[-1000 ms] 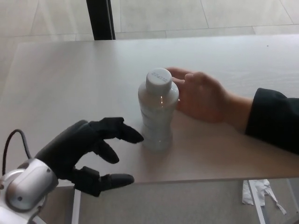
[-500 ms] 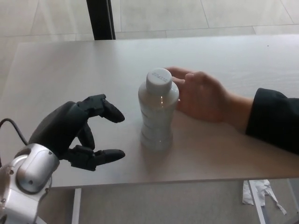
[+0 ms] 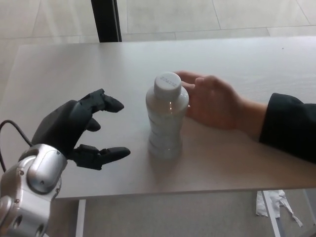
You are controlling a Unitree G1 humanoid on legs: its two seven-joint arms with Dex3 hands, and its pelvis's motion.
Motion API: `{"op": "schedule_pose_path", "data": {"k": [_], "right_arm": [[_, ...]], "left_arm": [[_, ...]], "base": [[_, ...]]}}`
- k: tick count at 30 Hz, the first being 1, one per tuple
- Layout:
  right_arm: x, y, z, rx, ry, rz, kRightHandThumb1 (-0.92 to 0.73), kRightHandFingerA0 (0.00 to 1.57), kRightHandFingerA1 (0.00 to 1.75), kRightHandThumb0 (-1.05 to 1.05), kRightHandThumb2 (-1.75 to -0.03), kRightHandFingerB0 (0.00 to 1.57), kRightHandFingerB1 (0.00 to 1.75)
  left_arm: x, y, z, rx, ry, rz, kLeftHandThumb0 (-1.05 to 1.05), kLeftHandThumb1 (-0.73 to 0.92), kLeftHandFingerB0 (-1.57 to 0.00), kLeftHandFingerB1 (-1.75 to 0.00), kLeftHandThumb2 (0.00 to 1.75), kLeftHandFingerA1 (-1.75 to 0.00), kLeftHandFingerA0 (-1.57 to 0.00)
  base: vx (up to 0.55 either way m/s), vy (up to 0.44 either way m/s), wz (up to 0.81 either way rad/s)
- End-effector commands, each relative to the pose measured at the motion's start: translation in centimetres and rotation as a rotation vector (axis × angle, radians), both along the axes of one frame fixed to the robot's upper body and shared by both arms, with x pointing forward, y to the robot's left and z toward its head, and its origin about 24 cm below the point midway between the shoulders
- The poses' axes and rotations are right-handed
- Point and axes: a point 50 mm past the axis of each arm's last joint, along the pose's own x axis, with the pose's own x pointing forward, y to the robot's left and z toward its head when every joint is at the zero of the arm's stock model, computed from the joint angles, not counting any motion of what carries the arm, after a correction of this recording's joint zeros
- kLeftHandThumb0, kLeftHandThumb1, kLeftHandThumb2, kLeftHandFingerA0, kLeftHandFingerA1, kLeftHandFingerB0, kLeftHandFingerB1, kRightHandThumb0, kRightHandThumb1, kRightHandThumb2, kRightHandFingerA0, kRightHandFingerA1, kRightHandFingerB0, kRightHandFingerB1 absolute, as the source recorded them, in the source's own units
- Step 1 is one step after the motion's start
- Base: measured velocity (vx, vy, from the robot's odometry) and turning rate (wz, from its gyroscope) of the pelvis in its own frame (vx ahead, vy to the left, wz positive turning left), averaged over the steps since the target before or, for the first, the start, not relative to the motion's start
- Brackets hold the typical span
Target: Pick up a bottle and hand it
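A clear plastic bottle (image 3: 167,116) with a white cap stands upright near the middle of the pale table (image 3: 74,69). My left hand (image 3: 79,130) hovers to its left, open, with the fingers apart and the thumb pointing toward the bottle, a short gap away and not touching it. A person's hand (image 3: 213,101) in a dark sleeve rests on the table just behind and to the right of the bottle, its fingers close to the cap. My right hand does not show.
The table's front edge runs just below the bottle and my hand. A dark post (image 3: 106,19) stands beyond the far edge. Crumpled white paper (image 3: 274,202) lies on the floor at the lower right.
My left hand has drawn back to the left, away from the bottle, with the fingers curling up somewhat. The bottle and the person's hand have not moved.
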Motion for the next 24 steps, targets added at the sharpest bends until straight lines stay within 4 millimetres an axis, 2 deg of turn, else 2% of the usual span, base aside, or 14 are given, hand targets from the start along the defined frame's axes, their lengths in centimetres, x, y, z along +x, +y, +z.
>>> {"op": "schedule_pose_path", "data": {"k": [1,2,4,5,7,8,9,11,12,17,18,21,23,24], "right_arm": [[0.1,0.0,0.2,0.002,-0.002,0.004,-0.43,0.68,0.6,-0.61,-0.78,0.37,0.46],[0.2,0.1,0.4,0.005,-0.01,0.002,-0.43,0.67,0.6,-0.61,-0.78,0.37,0.46],[0.3,0.1,0.4,0.009,-0.013,0.001,-0.42,0.67,0.6,-0.59,-0.78,0.37,0.47],[0.4,0.1,0.4,0.009,-0.016,0.003,-0.52,0.76,0.53,-0.5,-0.57,0.42,0.34],[0.5,0.2,0.5,0.012,-0.022,0.005,-0.42,0.68,0.61,-0.59,-0.78,0.36,0.46],[0.5,0.3,0.5,0.011,-0.014,0.004,-0.51,0.75,0.52,-0.52,-0.57,0.43,0.34],[0.6,0.2,0.6,0.008,-0.015,0.004,-0.51,0.75,0.52,-0.52,-0.57,0.43,0.34],[0.6,0.1,0.7,0.01,-0.024,-0.001,-0.42,0.68,0.61,-0.59,-0.78,0.38,0.47],[0.6,0.1,0.8,0.005,-0.025,0.003,-0.51,0.76,0.54,-0.52,-0.56,0.44,0.34],[0.8,0.3,0.9,0.014,-0.016,0.02,-0.49,0.68,0.51,-0.54,-0.56,0.42,0.34],[0.8,0.4,0.9,0.019,-0.019,0.018,-0.4,0.56,0.58,-0.57,-0.78,0.35,0.46],[1.0,0.6,1.0,0.019,-0.019,0.029,-0.41,0.59,0.6,-0.56,-0.79,0.35,0.47],[1.0,0.7,1.2,0.009,-0.009,0.028,-0.41,0.62,0.62,-0.54,-0.79,0.36,0.48],[1.1,0.7,1.2,0.007,-0.005,0.034,-0.53,0.67,0.5,-0.48,-0.57,0.42,0.34]], "left_arm": [[0.9,-0.7,-0.4,0.006,-0.015,0.08,-0.4,0.19,0.0,-0.51,0.86,-0.59,-0.09],[0.9,-1.4,-0.8,-0.013,0.005,0.079,-0.76,0.44,0.0,-0.43,0.87,-0.61,-0.03],[1.0,-1.7,-1.1,-0.018,0.016,0.08,-0.71,0.4,-0.06,-0.36,0.87,-0.57,-0.01],[0.9,-1.9,-1.4,-0.021,0.03,0.077,-0.78,0.41,-0.05,-0.29,0.81,-0.59,-0.07],[0.7,-2.4,-2.0,-0.05,0.044,0.071,-0.74,0.4,-0.02,-0.29,0.85,-0.54,-0.05],[0.7,-2.7,-2.4,-0.049,0.065,0.078,-0.8,0.52,0.0,-0.29,0.56,-0.56,-0.03],[0.7,-2.7,-2.4,-0.051,0.064,0.079,-0.8,0.52,0.0,-0.29,0.56,-0.56,-0.03],[0.4,-3.4,-3.5,-0.056,0.115,0.061,-0.79,0.51,0.0,-0.14,0.57,-0.51,0.0],[0.0,-3.7,-4.3,-0.064,0.14,0.051,-0.85,0.48,0.0,-0.06,0.88,-0.46,-0.01],[-1.1,-4.3,-6.5,-0.086,0.242,0.052,-0.88,0.5,0.0,0.0,0.89,-0.39,-0.01],[-1.3,-4.5,-6.9,-0.095,0.256,0.054,-0.87,0.49,0.0,0.0,0.88,-0.42,-0.02],[-1.4,-5.0,-7.4,-0.114,0.261,0.06,-0.89,0.5,0.0,0.0,0.91,-0.44,-0.02],[-1.4,-5.4,-7.4,-0.133,0.254,0.068,-0.9,0.51,0.0,0.0,0.91,-0.45,-0.02],[-1.4,-5.6,-7.5,-0.148,0.244,0.077,-0.9,0.51,0.0,0.0,0.9,-0.47,-0.02]], "base": [[0.0,0.0,0.0],[0.0,0.0,0.0],[0.0,0.0,0.0],[0.0,0.0,0.0],[0.0,0.0,0.0],[0.0,0.0,0.0],[0.0,0.0,0.0],[0.0,0.0,0.0],[0.0,0.0,0.0],[0.0,0.0,0.0],[0.0,0.0,0.0],[0.0,0.0,0.0],[0.0,0.0,0.0],[0.0,0.0,0.0]]}}
